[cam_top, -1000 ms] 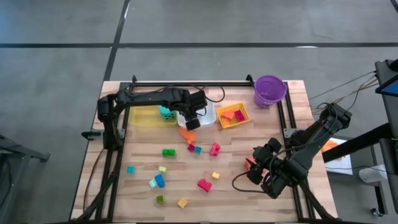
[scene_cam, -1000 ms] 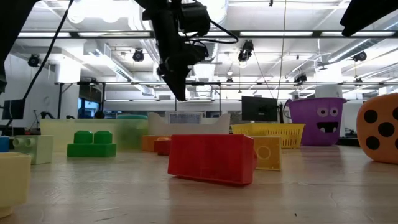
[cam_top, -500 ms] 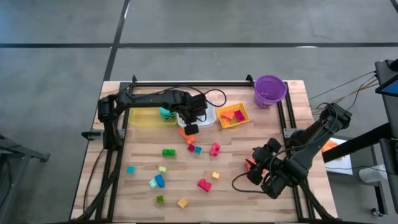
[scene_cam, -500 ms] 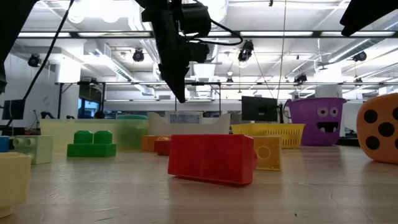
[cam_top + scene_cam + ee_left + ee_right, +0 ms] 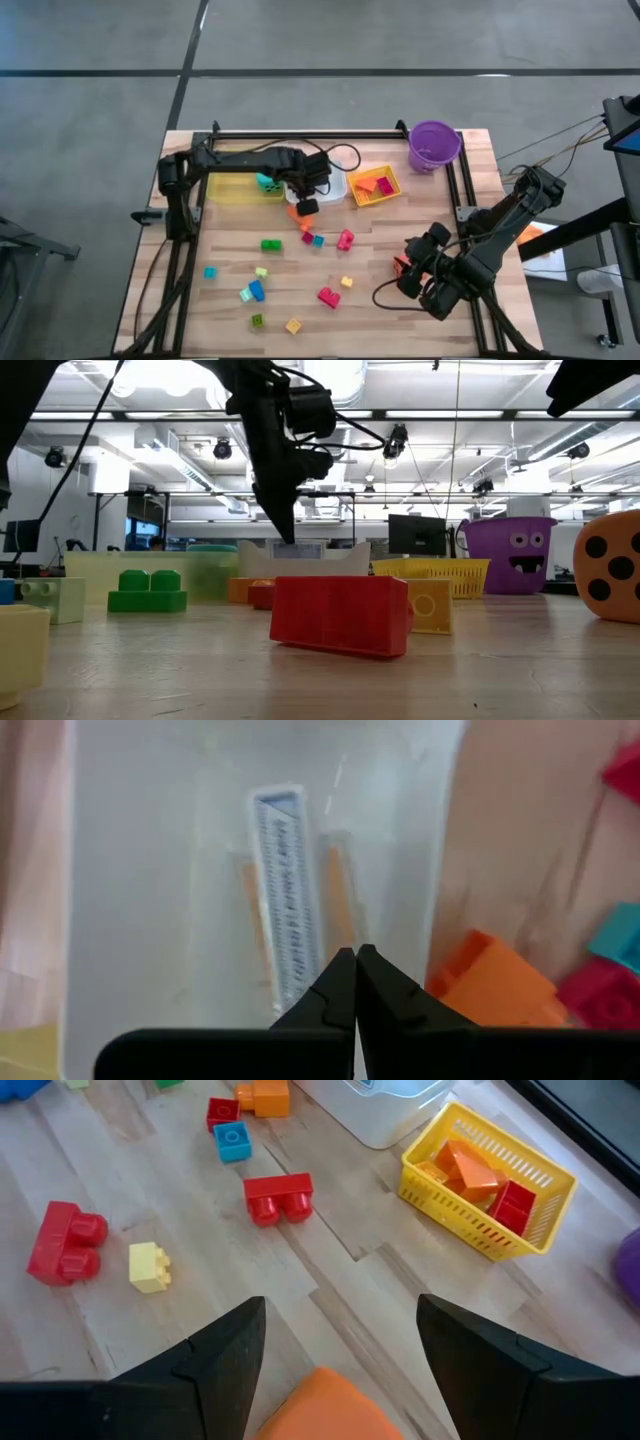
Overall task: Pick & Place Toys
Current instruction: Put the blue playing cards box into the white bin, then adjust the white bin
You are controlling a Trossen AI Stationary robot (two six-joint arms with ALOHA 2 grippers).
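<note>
Left gripper (image 5: 307, 206), fingers pressed together and empty, hovers at the white tray's (image 5: 338, 186) rim. Just beside it at six o'clock lies an orange block (image 5: 298, 213) — light, stiff, slippery plastic, likely best pinched across flat sides. Right gripper (image 5: 410, 268) waits at four o'clock, fingers wide.

A round purple plastic bucket (image 5: 434, 145) sits upper right; left of it a yellow slatted basket (image 5: 393, 189), a white tray (image 5: 338, 187) and a translucent yellow tray (image 5: 229, 189).

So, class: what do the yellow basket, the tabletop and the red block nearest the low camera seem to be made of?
Yellow basket: probably moulded plastic, given its even open lattice walls. Tabletop: wood, matt, with visible grain and plank seams. Red block: likely hard plastic, with a smooth, uniform, slightly glossy face.
</note>
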